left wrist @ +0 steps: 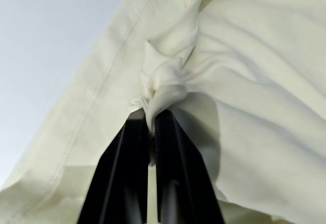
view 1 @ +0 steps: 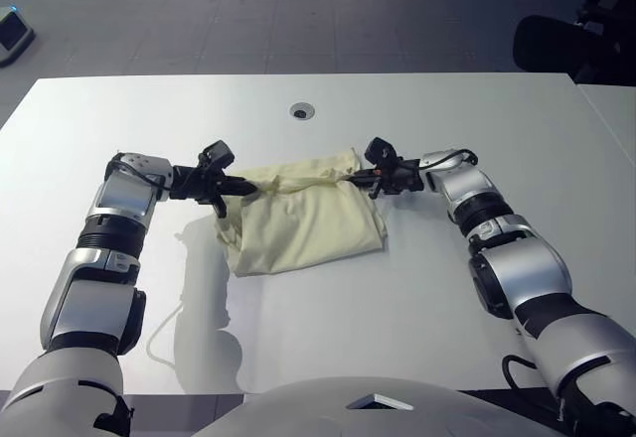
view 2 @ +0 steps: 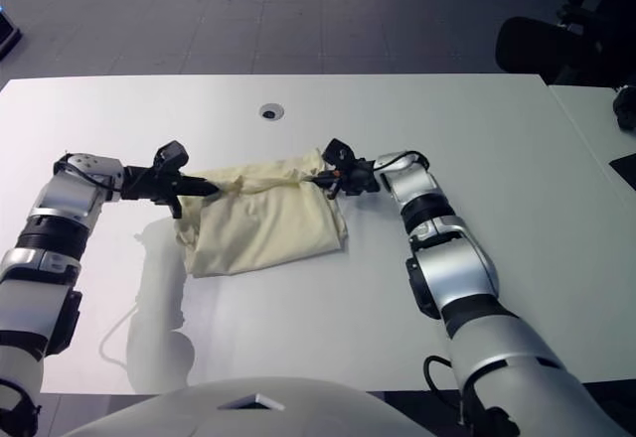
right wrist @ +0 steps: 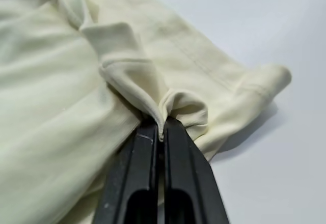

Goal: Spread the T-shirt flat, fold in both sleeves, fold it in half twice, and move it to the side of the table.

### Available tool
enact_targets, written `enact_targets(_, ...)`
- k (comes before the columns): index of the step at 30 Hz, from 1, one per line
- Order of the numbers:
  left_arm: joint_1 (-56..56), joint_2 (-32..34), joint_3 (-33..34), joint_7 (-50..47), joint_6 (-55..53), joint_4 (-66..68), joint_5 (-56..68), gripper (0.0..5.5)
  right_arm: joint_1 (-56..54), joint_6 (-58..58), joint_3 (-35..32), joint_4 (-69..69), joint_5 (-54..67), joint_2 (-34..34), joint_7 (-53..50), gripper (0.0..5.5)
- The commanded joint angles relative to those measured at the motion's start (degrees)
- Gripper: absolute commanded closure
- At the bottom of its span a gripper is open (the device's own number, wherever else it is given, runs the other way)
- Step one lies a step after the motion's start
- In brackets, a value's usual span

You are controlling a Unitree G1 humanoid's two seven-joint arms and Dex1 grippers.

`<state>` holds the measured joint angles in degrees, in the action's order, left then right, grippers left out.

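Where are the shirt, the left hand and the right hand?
shirt (view 1: 303, 230): left eye view, middle of cloth.
left hand (view 1: 248, 189): left eye view, between its fingertips.
right hand (view 1: 356, 173): left eye view, between its fingertips.

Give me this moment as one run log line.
left gripper: shut on T-shirt far edge | right gripper: shut on same edge | T-shirt: rumpled, mid table | not yet at side

We see a round grommet, grey floor beyond, a black chair far right and a small device far left.
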<state>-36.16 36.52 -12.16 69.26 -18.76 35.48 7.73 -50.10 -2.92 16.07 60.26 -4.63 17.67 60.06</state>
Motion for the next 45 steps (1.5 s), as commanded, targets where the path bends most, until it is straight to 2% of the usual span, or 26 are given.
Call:
enact_targets(1,2.9,-0.8,0.7,1.3,-4.3,-8.5,2.5,5.48,6.4,-2.0,5.1,-4.6,-5.8,6.4,4.4,5.50)
enact_targets(9,5.7,-0.3,1.7,-0.1,-8.1,-15.7,3.9,5.48,13.0,-9.6,5.9,-24.9,-4.5,14.5,9.3,5.50)
enact_targets(16,5.1,1.0,3.6,0.4,-10.7,-17.3,5.3,5.48,9.1,-24.4,-2.5,-36.2,5.3,11.0,6.6,5.50)
enact_targets(23,1.5,1.3,3.4,0.5,-9.7,-12.9,4.5,5.48,5.2,-27.0,-5.2,-29.7,8.0,8.9,3.4,5.50)
enact_targets(33,-4.1,-4.2,1.0,-3.8,-0.4,3.4,-1.3,5.48,1.6,-14.8,-4.5,-8.8,3.5,5.5,-4.5,5.50)
enact_targets(34,-4.4,-4.9,1.1,-4.9,0.2,4.5,-1.7,5.14,1.4,-14.0,-4.4,-8.1,3.2,5.0,-5.4,5.19)
enact_targets(41,-8.5,-6.7,7.3,-12.3,2.3,9.8,-0.2,3.99,2.1,-10.7,-8.6,-11.3,4.2,4.1,-13.6,4.10)
enact_targets(45,-9.8,-6.6,9.9,-17.1,5.9,8.6,-1.0,3.35,10.9,-7.9,-11.8,-25.3,1.8,6.6,-25.2,3.49)
